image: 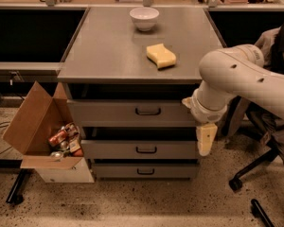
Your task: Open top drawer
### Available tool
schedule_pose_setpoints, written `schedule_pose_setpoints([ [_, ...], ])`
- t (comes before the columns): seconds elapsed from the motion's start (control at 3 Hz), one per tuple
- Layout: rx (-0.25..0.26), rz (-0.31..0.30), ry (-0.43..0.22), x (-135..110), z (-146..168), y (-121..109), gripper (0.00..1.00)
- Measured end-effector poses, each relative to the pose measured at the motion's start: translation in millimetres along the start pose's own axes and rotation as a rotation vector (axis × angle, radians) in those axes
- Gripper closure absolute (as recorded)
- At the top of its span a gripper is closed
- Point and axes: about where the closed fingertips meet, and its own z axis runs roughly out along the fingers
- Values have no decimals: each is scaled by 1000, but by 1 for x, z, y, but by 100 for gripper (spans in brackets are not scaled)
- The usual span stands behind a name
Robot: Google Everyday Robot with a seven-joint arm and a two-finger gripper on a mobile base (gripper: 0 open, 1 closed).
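The top drawer point(109, 113) is the widest grey front, just under the grey tabletop point(109, 56), with a small black loop handle point(148, 111) at its centre. A dark gap shows above it. Two narrower drawer fronts sit below it, a middle one point(113, 150) and a bottom one point(118, 170). My gripper point(207, 138) hangs pointing down from the white arm point(241, 77), at the right end of the drawer fronts, level with the middle drawer. It is to the right of and below the top handle and holds nothing I can see.
A white bowl point(144, 18) and a yellow sponge point(161, 56) lie on the tabletop. An open cardboard box point(38, 126) with snack packets stands on the floor at the left. An office chair base point(255, 169) and a seated person point(281, 46) are at the right.
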Motion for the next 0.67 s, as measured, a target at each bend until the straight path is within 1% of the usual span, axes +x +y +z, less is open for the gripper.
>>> schedule_pose_setpoints([
  [0.33, 3, 43, -11, 8, 14, -22, 0],
  [0.67, 1, 119, -15, 17, 22, -40, 0],
])
